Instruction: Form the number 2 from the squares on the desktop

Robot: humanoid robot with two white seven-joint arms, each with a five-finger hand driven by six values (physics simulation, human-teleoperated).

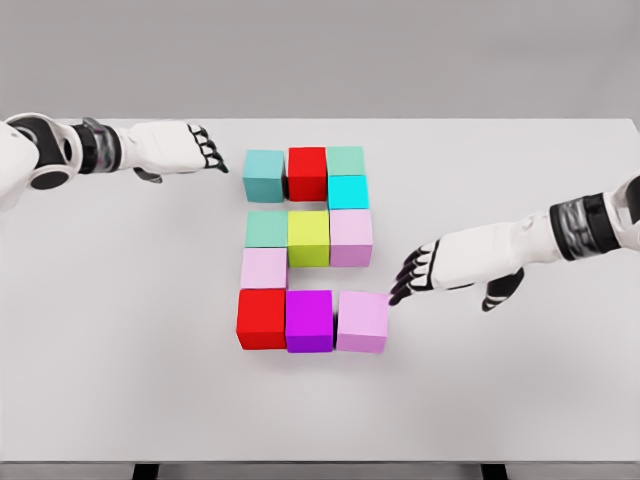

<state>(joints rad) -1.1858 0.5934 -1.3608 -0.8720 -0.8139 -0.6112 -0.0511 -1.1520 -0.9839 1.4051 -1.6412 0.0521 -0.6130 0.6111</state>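
Figure 2: eleven cubes lay mid-table, nearly complete.
Last cube: the pale pink cube (362, 322) ended the bottom row, just beside the magenta cube (309, 321), a slight gap showing.
Right hand (420, 270): fingers relaxed, empty, tips by that cube's upper right corner.
Left hand (195, 148): open, empty, near the teal cube (264, 175).
Risk: an off-centre nudge would probably skew the row.

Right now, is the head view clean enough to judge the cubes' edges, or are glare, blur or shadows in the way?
Head view: even, diffuse light, no glare on the white table; cube edges slightly soft but readable; only faint shadows, such as beneath the right hand beside the lilac cube; the left hand is equally clear.
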